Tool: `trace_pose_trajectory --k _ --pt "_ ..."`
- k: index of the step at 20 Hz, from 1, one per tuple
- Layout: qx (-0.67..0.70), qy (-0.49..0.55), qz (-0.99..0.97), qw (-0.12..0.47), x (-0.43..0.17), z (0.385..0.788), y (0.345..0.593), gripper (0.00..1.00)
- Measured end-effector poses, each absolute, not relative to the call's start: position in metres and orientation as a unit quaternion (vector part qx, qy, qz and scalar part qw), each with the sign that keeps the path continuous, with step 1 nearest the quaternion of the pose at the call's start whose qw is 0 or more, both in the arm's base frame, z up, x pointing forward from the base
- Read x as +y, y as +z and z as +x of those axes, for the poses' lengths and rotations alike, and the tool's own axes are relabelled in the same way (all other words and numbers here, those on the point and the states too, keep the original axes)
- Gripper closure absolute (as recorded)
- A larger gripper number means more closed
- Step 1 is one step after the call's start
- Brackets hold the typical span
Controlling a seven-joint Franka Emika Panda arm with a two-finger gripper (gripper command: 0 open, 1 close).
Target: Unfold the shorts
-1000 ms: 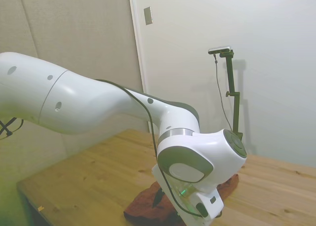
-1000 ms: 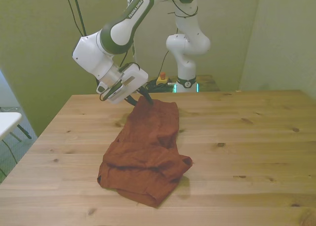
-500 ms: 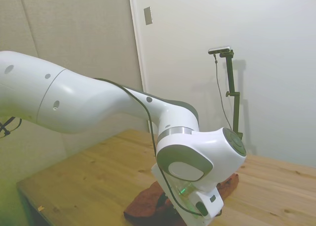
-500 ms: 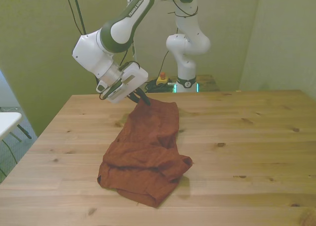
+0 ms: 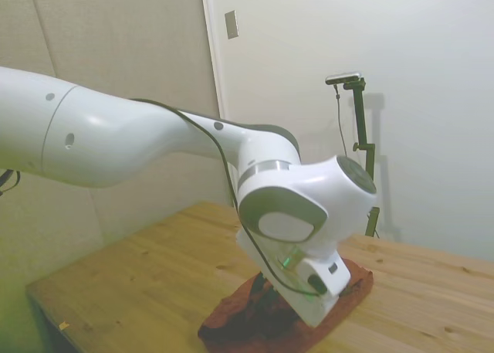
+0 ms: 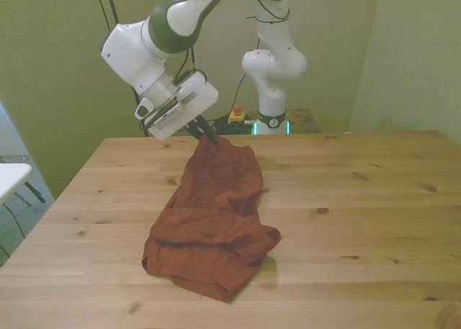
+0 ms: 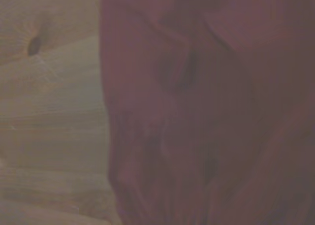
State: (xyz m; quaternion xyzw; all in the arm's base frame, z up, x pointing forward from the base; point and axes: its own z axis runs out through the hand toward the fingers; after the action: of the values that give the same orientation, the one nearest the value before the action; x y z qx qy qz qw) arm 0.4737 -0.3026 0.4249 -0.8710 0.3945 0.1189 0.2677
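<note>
Gripper (image 6: 209, 136) pinched on far corner of shorts (image 6: 212, 221), that corner raised off wooden table (image 6: 360, 199). Rest of shorts lies crumpled mid-table, bunched toward near edge in front view.

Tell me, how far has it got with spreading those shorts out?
Done: the hand has pinched the far corner of the shorts. In hand: that corner is raised off the table. Left: nearly everything, since the near end lies bunched and folded over.

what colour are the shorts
Rust-brown shorts, plain, no pattern visible; clearest in the front view.
</note>
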Motion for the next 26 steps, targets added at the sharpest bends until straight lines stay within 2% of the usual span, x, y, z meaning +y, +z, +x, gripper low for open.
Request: trace_pose_trajectory --k 4,9,14,21,22,26 --pt "0.35 0.098 -0.906 0.216 -0.222 0.522 0.452 1.0" --pt "0.259 0.109 -0.947 0.157 -0.105 0.543 0.447 1.0" --pt "0.153 0.122 -0.977 0.085 -0.021 0.509 0.427 1.0" --pt "0.064 0.136 -0.987 0.059 0.016 0.444 0.408 1.0" --pt "0.06 0.137 -0.987 0.058 0.02 0.439 0.406 0.0" --pt "0.063 0.136 -0.987 0.057 0.018 0.434 0.402 0.0"
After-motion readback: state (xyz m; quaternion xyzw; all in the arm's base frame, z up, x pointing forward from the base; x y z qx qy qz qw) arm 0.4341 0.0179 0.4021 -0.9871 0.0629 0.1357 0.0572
